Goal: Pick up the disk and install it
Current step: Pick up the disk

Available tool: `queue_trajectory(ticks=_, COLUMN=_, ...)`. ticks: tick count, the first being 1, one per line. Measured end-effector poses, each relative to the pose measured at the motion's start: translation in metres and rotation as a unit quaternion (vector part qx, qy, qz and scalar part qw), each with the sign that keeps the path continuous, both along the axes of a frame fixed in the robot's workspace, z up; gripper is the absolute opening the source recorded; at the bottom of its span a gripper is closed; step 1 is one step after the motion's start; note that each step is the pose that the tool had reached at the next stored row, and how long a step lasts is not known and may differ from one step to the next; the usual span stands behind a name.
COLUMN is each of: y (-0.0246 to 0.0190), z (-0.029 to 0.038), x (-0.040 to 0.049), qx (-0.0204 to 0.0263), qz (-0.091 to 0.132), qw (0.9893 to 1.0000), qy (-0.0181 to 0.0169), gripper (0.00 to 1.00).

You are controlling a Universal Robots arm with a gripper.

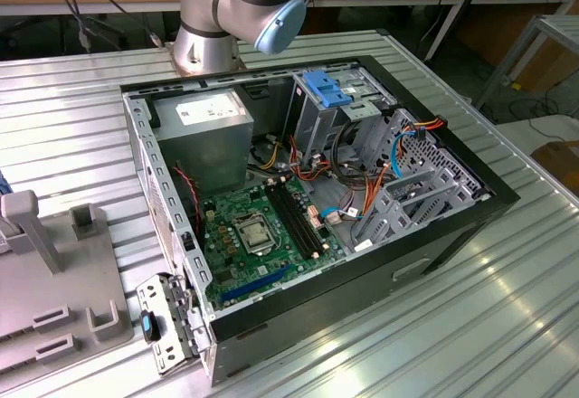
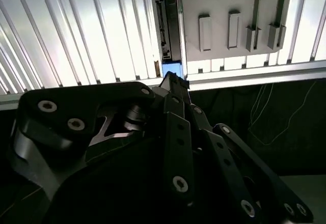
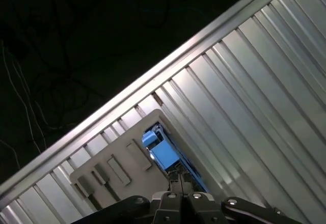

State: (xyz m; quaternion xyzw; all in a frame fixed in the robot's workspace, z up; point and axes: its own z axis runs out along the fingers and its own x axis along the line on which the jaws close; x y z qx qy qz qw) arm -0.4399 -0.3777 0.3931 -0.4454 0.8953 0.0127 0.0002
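Gripper [image 2: 174,81] links, black and bolted, sit closest in both wrist views, narrowing to a point [image 3: 178,182]. The fingers are drawn together at their tips, with nothing visible between them. They hold nothing.

Just past the tips is the disk [image 2: 167,30]. It stands on its thin edge against one side of the grey fixture plate [image 2: 224,5], apart from the gripper. The first wrist view shows its bright blue carrier [image 3: 164,154] lying along that same side of the plate [image 3: 145,124]. The second wrist view shows blue at both ends of the dark metal body.

The fixture plate carries several small upright blocks and slotted holders. It rests on the ribbed metal table [image 2: 76,40], close to the table's edge. Beyond that edge the first wrist view shows dark floor with loose cables, and the table's ribs [image 3: 254,81] run off on the plate's other side.

In the exterior view the fixture plate [image 1: 54,289] is at the exterior view's left, and the open computer case [image 1: 434,262] lies on the table [image 1: 470,326] to the plate's right, well apart from the disk. Inside the case are the green motherboard [image 1: 253,235], the silver power supply [image 1: 204,118] and a blue-tabbed drive cage [image 1: 326,90]. The robot arm's base [image 1: 235,9] rises behind the case — farther from the plate than the case itself.
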Motion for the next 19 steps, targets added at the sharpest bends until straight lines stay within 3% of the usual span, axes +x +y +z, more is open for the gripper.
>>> queue_trajectory(ticks=4, y=0.0, z=0.0, x=-0.0001, qx=-0.0002, qz=0.028, qw=0.9996, qy=0.0, gripper=0.11)
queue_trajectory(ticks=7, y=0.0, z=0.0, x=-0.0001, qx=-0.0002, qz=0.055, qw=0.9985, qy=0.0, gripper=0.11)
queue_trajectory(ticks=12, y=0.0, z=0.0001, x=-0.0003, qx=-0.0004, qz=0.096, qw=0.9953, qy=0.0001, gripper=0.11)
queue_trajectory(ticks=13, y=0.0, z=0.0, x=-0.0003, qx=-0.0004, qz=0.106, qw=0.9944, qy=0.0, gripper=0.11)
queue_trajectory(ticks=14, y=0.0, z=0.0, x=-0.0003, qx=-0.0004, qz=0.124, qw=0.9923, qy=0.0, gripper=0.11)
queue_trajectory(ticks=17, y=0.0, z=0.0, x=-0.0003, qx=-0.001, qz=0.144, qw=0.9896, qy=-0.0003, gripper=0.11)
queue_trajectory(ticks=19, y=0.0001, z=-0.0001, x=-0.0004, qx=-0.003, qz=0.15, qw=0.9886, qy=-0.0046, gripper=0.11)
